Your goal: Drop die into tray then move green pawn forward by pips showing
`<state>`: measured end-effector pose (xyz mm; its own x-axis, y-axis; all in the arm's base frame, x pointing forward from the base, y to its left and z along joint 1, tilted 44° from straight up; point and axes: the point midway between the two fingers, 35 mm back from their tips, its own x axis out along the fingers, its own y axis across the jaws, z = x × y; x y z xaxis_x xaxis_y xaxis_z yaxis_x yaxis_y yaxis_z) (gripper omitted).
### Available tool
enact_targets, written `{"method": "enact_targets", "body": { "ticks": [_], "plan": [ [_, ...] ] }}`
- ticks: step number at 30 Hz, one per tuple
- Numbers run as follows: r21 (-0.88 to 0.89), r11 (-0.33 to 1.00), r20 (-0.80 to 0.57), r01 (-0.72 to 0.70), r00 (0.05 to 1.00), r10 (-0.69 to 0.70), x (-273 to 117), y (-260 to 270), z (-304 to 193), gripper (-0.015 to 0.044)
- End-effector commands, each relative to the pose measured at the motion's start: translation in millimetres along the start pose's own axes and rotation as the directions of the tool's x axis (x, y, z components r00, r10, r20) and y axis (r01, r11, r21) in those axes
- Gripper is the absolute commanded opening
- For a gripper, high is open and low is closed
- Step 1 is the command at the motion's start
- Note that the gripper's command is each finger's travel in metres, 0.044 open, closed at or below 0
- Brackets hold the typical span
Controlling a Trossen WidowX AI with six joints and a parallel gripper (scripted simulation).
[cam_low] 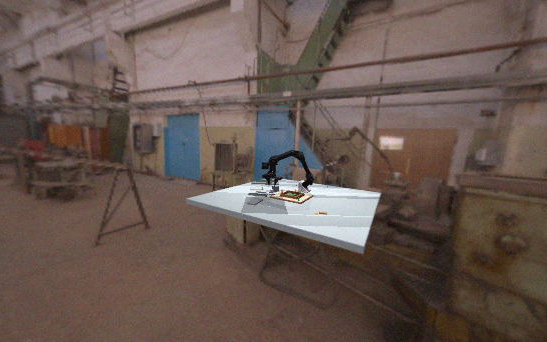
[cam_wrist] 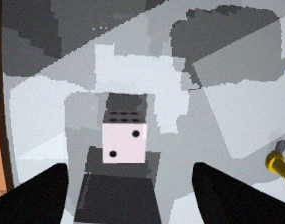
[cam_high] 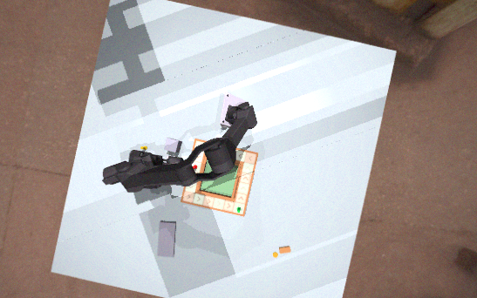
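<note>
The pink die [cam_wrist: 124,142] stands on the table, a little ahead of and between the fingertips; its bright face, apparently the top, shows two pips, its dark side six. My gripper [cam_wrist: 130,172] [cam_high: 169,160] is open and empty, above the die, which the gripper covers in the top view. The tray [cam_high: 222,187] is the green-floored well inside the square track board [cam_high: 208,202]. My green pawn [cam_high: 239,209] [cam_low: 298,199] stands on the board's lower right corner square. The red pawn [cam_high: 194,166] stands on the left side. The arm hides part of the board's top and left.
A lilac block [cam_high: 173,145] [cam_wrist: 118,200] is close beside the die. A yellow pawn [cam_high: 144,148] [cam_wrist: 278,167] is farther left. A flat lilac block [cam_high: 166,239] lies below the arm; an orange block [cam_high: 284,249] and a small orange piece [cam_high: 275,254] lie at the lower right.
</note>
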<state>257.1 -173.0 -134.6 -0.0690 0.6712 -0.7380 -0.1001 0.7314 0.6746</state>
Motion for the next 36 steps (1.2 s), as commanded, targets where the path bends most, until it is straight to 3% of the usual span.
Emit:
{"method": "enact_targets", "body": {
  "ticks": [1,29,36],
  "plan": [
    [0.008,1.0,0.004,-0.009,1.0,0.009,9.9,0.9,-2.1,0.0275],
    [0.007,1.0,0.005,-0.01,1.0,0.01,52.4,2.5,-2.6,0.0275],
    [0.007,1.0,0.005,-0.01,1.0,0.01,52.4,2.5,-2.6,0.0111]
  ]
}}
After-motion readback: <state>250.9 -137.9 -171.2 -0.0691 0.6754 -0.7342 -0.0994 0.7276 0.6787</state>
